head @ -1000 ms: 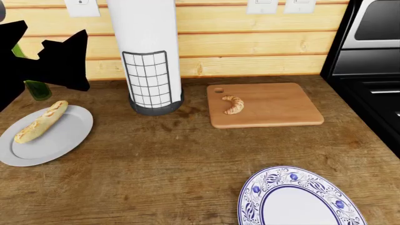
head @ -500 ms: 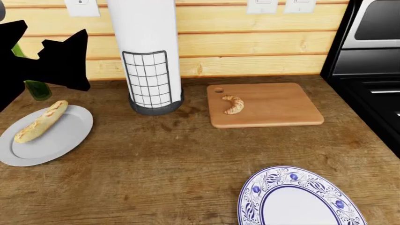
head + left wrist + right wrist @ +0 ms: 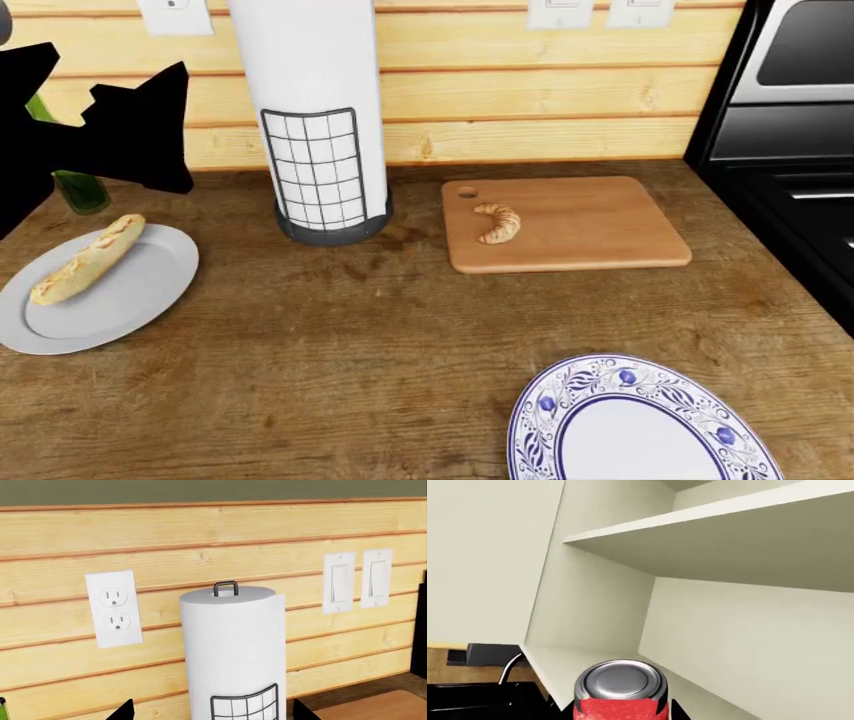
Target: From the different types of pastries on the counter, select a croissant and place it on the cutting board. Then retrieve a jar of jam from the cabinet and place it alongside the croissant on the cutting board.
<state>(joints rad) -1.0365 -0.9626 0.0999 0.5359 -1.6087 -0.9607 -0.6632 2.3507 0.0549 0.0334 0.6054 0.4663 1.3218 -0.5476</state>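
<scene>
Golden-brown crescent croissant (image 3: 499, 222) lies on the light-brown wooden cutting board (image 3: 601, 225), toward its 9 o'clock side. Red jam jar (image 3: 620, 697) with metal lid stands on the pale cabinet shelf (image 3: 567, 666). The left gripper is open; for the right one I cannot tell.

Wall: we see horizontal pale wood planks (image 3: 561, 90) behind the counter, under a plain dull green band in the left wrist view.
Counter: dark brown wood grain (image 3: 347, 330), worn.
Wall fittings: a white double outlet (image 3: 114, 608) and two white switch plates (image 3: 339, 583) on the planks.
Appliance: a black and steel oven front (image 3: 801, 110) stands just beside the counter's right end.
Cabinet: in the right wrist view we see cream inner walls (image 3: 594, 605) and a shelf (image 3: 740, 535) overhead.
Light: even, soft shadows.
</scene>
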